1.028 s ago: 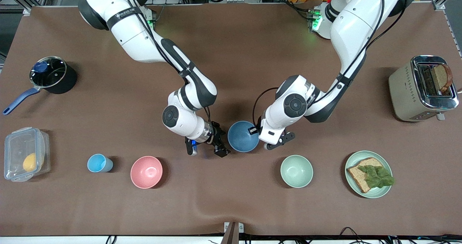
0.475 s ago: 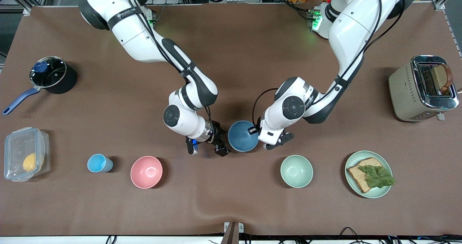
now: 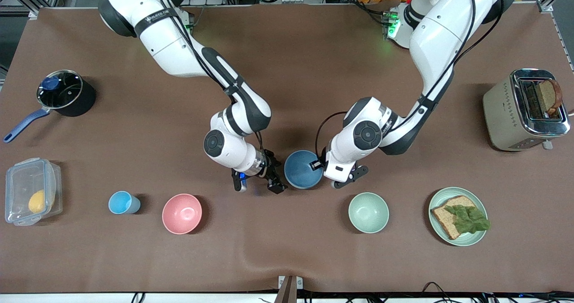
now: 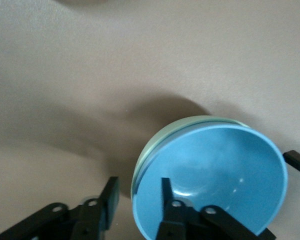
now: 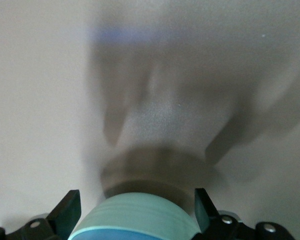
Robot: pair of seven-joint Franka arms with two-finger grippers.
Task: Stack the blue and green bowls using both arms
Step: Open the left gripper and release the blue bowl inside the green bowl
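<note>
The blue bowl [image 3: 301, 174] sits nested in the green bowl at the table's middle. In the front view the green bowl is hidden under it. In the left wrist view the green rim [image 4: 140, 162] rings the blue bowl [image 4: 215, 165]. My left gripper [image 3: 332, 177] is open and straddles the stack's rim [image 4: 138, 187], one finger inside the blue bowl and one outside, clear of the green wall. My right gripper [image 3: 257, 187] is wide open and empty, beside the stack toward the right arm's end. The green wall [image 5: 140, 212] shows between its fingers [image 5: 136, 205].
A paler mint bowl [image 3: 368, 212] and a plate [image 3: 482, 204] with bread and lettuce lie nearer the front camera. So do a pink bowl [image 3: 181, 213] and a light-blue cup [image 3: 121, 202]. A toaster [image 3: 506, 110], a pot [image 3: 63, 92] and a plastic box [image 3: 31, 197] stand at the table's ends.
The stacked bowls and my left gripper have barely shifted. My right gripper has barely moved.
</note>
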